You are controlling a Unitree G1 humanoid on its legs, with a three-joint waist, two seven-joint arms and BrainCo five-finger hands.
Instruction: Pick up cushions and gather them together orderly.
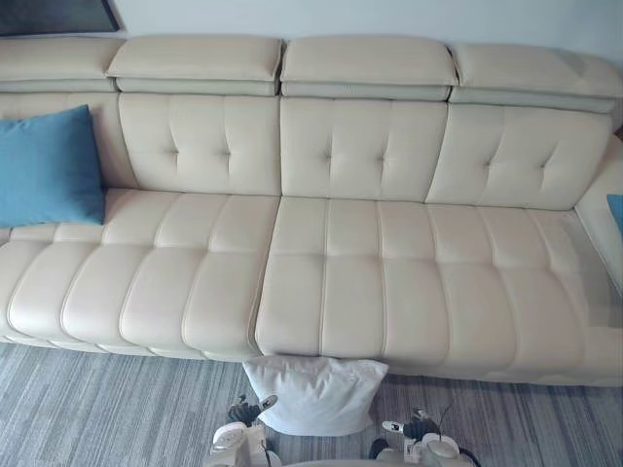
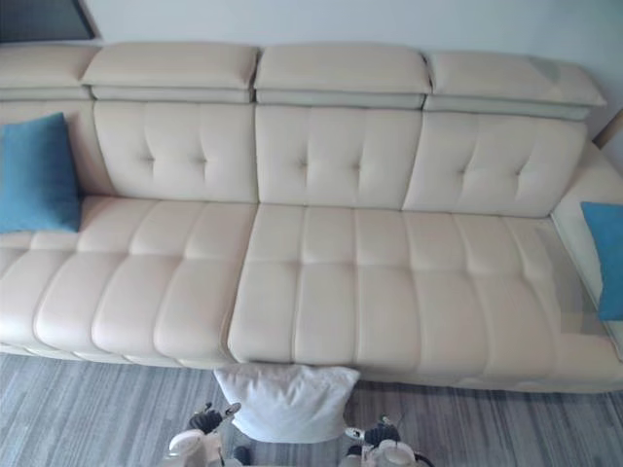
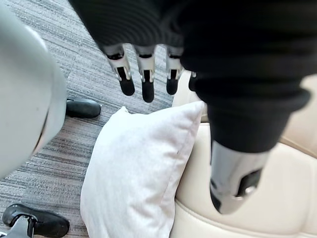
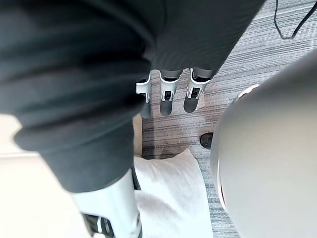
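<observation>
Your white cushion (image 1: 313, 394) leans on the sofa (image 1: 350, 282) front, bottom centre; blue cushion (image 1: 47, 165) upper left. Left hand (image 3: 147, 82) and right hand (image 4: 168, 99) hang straight-fingered, empty.

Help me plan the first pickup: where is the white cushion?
The white cushion sits low centre in the eye views, on the grey carpet, propped against the front of the sofa near its middle seam.

Silver-fingered left hand (image 3: 147, 82), black ribbed cover (image 3: 247, 74)
</observation>
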